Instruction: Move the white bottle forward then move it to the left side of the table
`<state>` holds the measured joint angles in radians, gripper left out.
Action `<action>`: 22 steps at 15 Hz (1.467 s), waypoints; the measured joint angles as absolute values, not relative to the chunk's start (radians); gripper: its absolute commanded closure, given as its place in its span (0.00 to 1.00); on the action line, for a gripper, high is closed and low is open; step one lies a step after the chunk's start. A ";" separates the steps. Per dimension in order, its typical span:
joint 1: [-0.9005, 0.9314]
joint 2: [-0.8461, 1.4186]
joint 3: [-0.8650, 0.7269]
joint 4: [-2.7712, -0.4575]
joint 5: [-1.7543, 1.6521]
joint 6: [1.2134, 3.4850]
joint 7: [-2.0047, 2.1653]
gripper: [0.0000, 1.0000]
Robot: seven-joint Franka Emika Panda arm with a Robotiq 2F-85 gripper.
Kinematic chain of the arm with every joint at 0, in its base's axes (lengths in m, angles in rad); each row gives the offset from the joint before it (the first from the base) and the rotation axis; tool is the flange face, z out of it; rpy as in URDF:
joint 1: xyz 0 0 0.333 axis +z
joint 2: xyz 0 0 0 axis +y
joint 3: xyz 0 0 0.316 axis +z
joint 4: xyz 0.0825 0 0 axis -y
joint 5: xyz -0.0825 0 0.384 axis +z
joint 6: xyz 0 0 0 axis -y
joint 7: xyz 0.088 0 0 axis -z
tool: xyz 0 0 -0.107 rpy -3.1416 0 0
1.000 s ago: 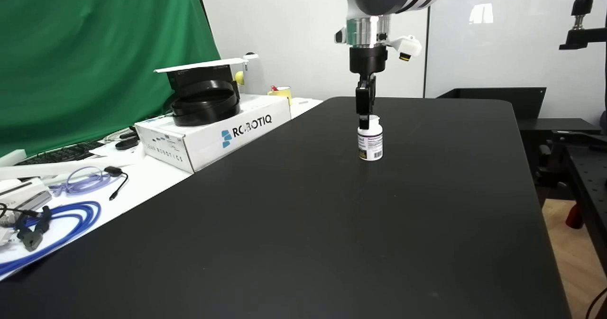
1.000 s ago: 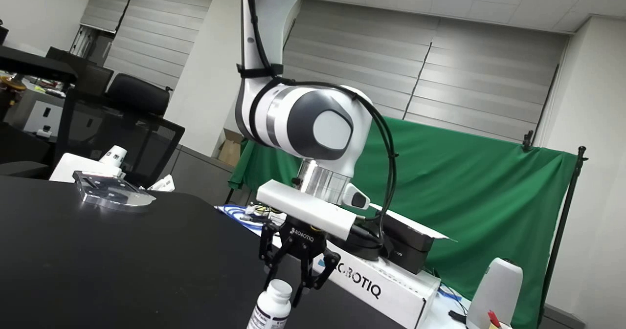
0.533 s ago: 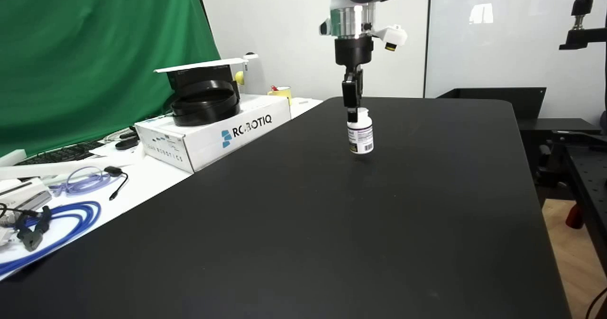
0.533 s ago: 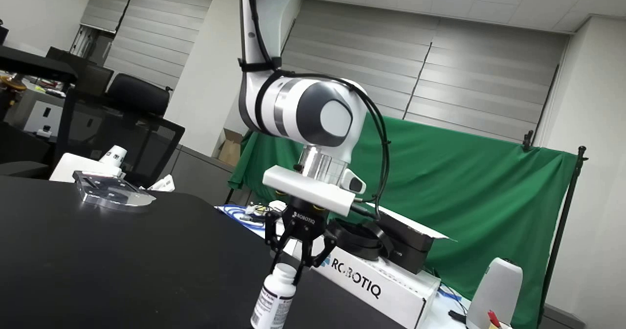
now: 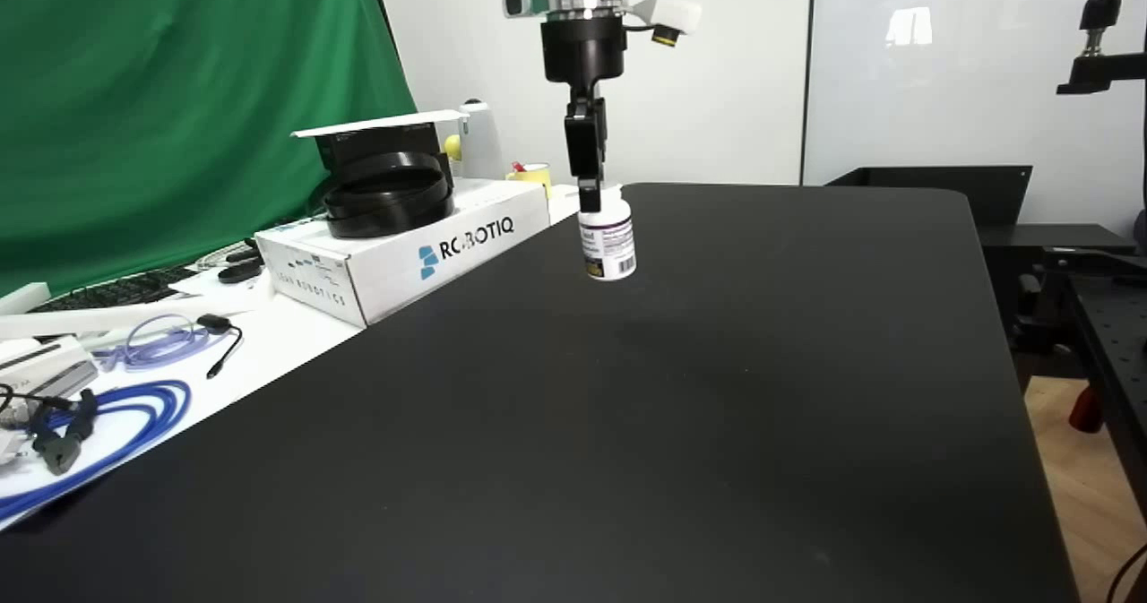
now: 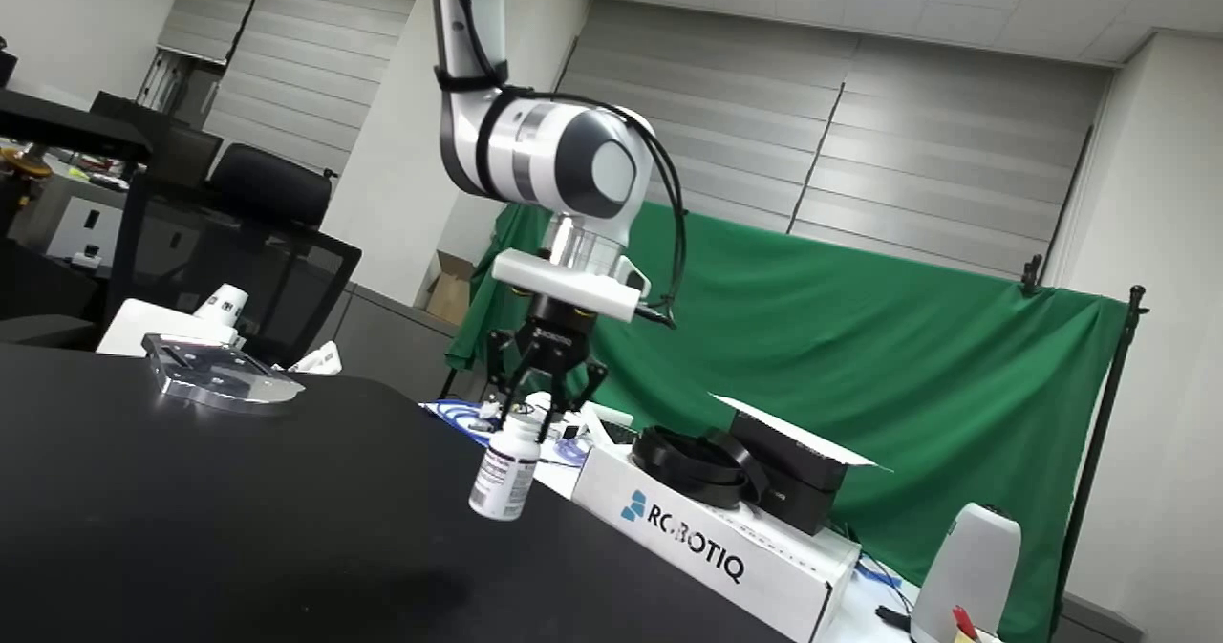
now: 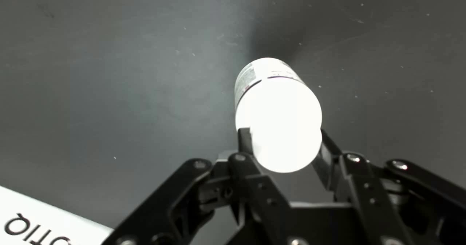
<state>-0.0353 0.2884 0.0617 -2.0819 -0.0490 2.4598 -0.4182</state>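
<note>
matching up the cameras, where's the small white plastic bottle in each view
In an exterior view: small white plastic bottle, slightly above and right of centre.
In an exterior view: bottle, below and left of centre.
Wrist view: bottle, right of centre, between the jaws.
Shared landmark: long white cardboard ROBOTIQ box, cropped in wrist view.

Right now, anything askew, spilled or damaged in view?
Nothing spilled or damaged stands out. The white pill-style bottle, held in the tool above the black table, leans slightly in an exterior view, though perhaps only from perspective. The black bands on the white ROBOTIQ box look loosely heaped, just untidy.
</note>
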 measured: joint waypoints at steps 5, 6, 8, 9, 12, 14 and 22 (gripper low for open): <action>0.054 0.283 0.131 -2.092 -0.092 2.464 -0.422 0.81; 0.069 0.282 0.146 -2.095 -0.093 2.464 -0.422 0.81; 0.095 0.281 0.179 -2.101 -0.092 2.464 -0.425 0.81; 0.105 0.281 0.196 -2.104 -0.087 2.464 -0.427 0.81; 0.129 0.281 0.238 -2.120 -0.078 2.466 -0.442 0.81; 0.138 0.281 0.260 -2.143 -0.078 2.497 -0.468 0.81; 0.139 0.282 0.314 -2.212 -0.020 2.585 -0.597 0.81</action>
<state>0.1388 0.2820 0.3145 -2.2119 -0.0204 2.5853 -0.5973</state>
